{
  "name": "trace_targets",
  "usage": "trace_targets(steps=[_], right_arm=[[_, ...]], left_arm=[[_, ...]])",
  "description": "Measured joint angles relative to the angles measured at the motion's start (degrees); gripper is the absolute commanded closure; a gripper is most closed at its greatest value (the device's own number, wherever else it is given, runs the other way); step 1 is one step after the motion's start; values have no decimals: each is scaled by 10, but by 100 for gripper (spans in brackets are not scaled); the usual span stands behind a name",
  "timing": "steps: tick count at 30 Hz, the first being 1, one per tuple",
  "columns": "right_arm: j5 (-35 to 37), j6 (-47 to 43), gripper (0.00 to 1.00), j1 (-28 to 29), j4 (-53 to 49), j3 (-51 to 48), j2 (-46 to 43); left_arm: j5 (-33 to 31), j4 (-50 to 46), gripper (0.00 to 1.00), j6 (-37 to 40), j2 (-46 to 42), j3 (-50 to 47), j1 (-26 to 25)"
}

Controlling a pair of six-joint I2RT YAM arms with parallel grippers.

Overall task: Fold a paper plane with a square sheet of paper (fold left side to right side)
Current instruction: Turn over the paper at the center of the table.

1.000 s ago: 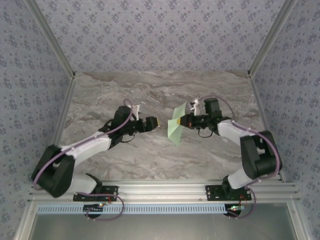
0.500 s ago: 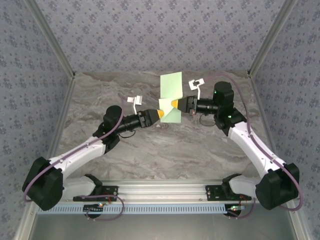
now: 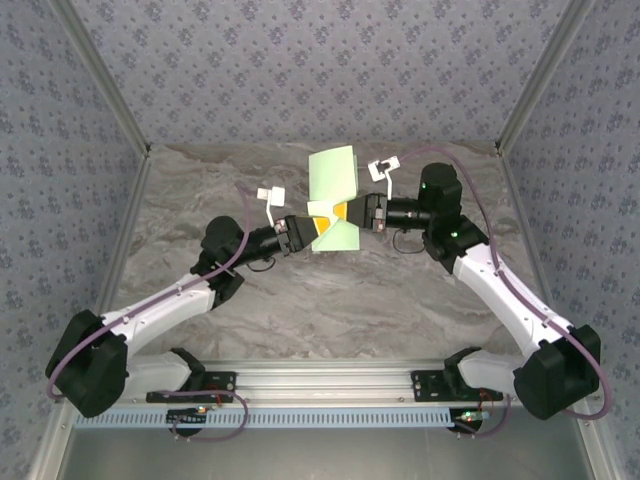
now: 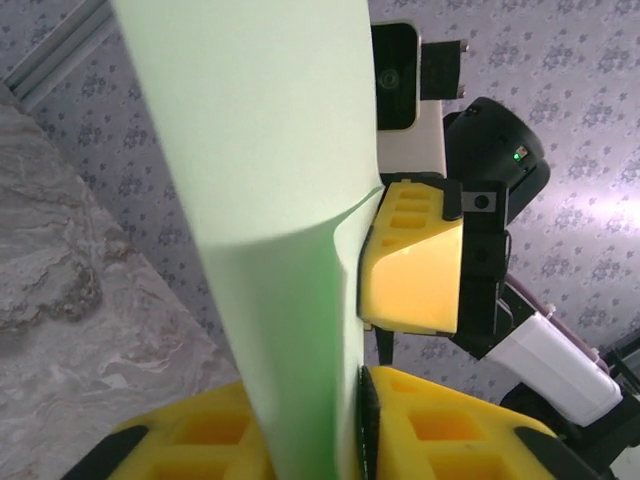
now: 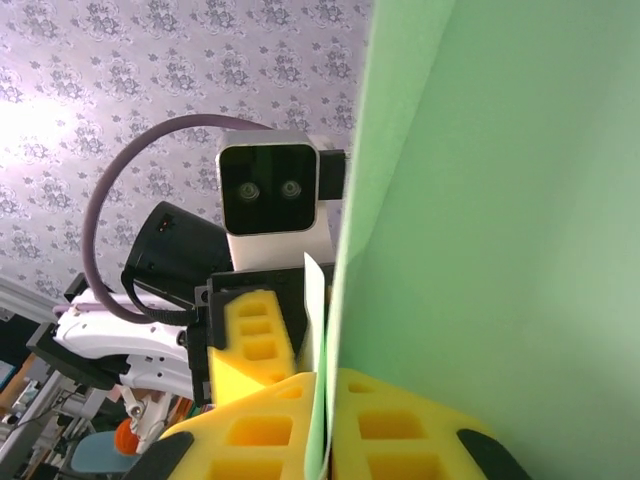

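The square sheet of paper (image 3: 333, 180), pale mint green, hangs upright in the air over the back middle of the table, pinched at its waist from the right side. My left gripper (image 3: 318, 226) comes in from the left and is closing on the sheet's edge; in the left wrist view the paper (image 4: 270, 200) runs down between the yellow fingers of the left gripper (image 4: 360, 405). My right gripper (image 3: 348, 211) meets it from the right, shut on the same sheet; the right wrist view has the paper (image 5: 500, 200) clamped in the right gripper (image 5: 322, 420). The paper plane is not yet folded.
Below lies the grey marble table (image 3: 300, 300), bounded by patterned walls and slanted aluminium posts (image 3: 100, 80). An aluminium rail (image 3: 320, 378) with both arm bases runs along the near edge. The two grippers' fingertips nearly touch around the paper.
The right arm carried the paper up and toward the back middle. The left arm reached in from the left, and its jaws went from wide open to partly open around the sheet.
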Motion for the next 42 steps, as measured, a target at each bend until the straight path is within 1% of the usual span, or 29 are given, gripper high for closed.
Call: trace_targets(steps=[2,4,5,7,8,10,13,15,17,19,20,22,24,27,30,33,37,42], right_arm=[[0,0,78,0,-2,0,-3],[3,-10,67,-2,-17,0,-13],[7,-20,64,-4,-33,0,-20],[23,-49,53,-14,-81,2,-37],[42,-73,50,-22,-118,5,-48],[93,-113,43,-42,-192,14,-69],[211,-168,35,-77,-308,26,-107],[297,-192,33,-100,-373,28,-132],[381,-209,30,-122,-432,28,-155],[445,-222,28,-137,-475,28,-172],[476,-229,27,-144,-494,27,-182],[528,-242,24,-157,-526,27,-198],[570,-253,24,-170,-550,27,-214],[615,-265,23,-185,-577,27,-231],[636,-273,23,-194,-593,27,-241],[643,-276,23,-199,-600,27,-243],[644,-281,23,-204,-602,23,-246],[640,-286,23,-210,-606,18,-254]], left_arm=[[-2,-1,95,3,-3,0,0],[-4,-11,97,8,-9,0,0],[-8,-21,99,14,-13,0,-1],[-26,-65,100,37,-28,0,-5],[-44,-104,100,58,-38,2,-11],[-97,-211,100,111,-56,21,-33],[-234,-411,100,201,-57,100,-103],[-324,-521,100,242,-39,161,-149],[-428,-632,100,265,2,230,-189],[-518,-729,100,268,60,289,-217],[-566,-788,100,261,100,323,-231],[-638,-898,100,235,185,385,-250],[-694,-1008,100,196,276,449,-264],[-756,-1161,100,128,408,539,-276],[-783,-1267,100,82,494,597,-279],[-784,-1328,100,67,546,634,-277],[-759,-1350,100,75,591,664,-271],[-721,-1345,100,105,645,691,-262]])
